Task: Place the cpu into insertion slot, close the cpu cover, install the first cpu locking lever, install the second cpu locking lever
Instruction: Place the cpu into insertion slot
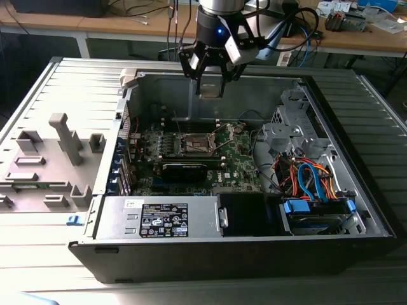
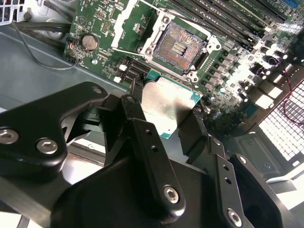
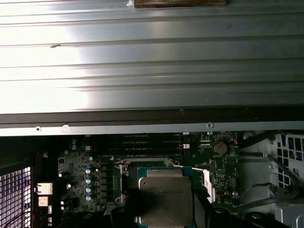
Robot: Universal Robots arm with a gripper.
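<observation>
Wooden workbenches cross the back of the room, and in front of them a ribbed grey metal table (image 1: 76,86) carries an open computer case (image 1: 254,257) lying on its side. The gripper (image 1: 210,86) hangs over the case close to its rear wall, above the green circuit board (image 1: 241,164). Its black fingers (image 2: 142,130) are clamped on two opposite edges of the cpu (image 2: 166,102), which is held flat with its dull silver top toward the wrist cameras and clear of the board. Below it in the second wrist view lies the insertion slot (image 2: 178,45), its dark contact field bare. The cpu sits just to one side of the slot rather than squarely over it. Beside the slot, the silvery cpu cover (image 2: 122,26) appears swung up and open, though its exact tilt is hard to judge. A round coin battery (image 2: 89,42) lies near that cover, and long memory slots (image 2: 223,19) run along the slot's other side. In the exterior view a metal power supply (image 1: 159,219) fills the case's near corner, and orange and blue cables (image 1: 311,178) bunch toward the exterior view's right.
</observation>
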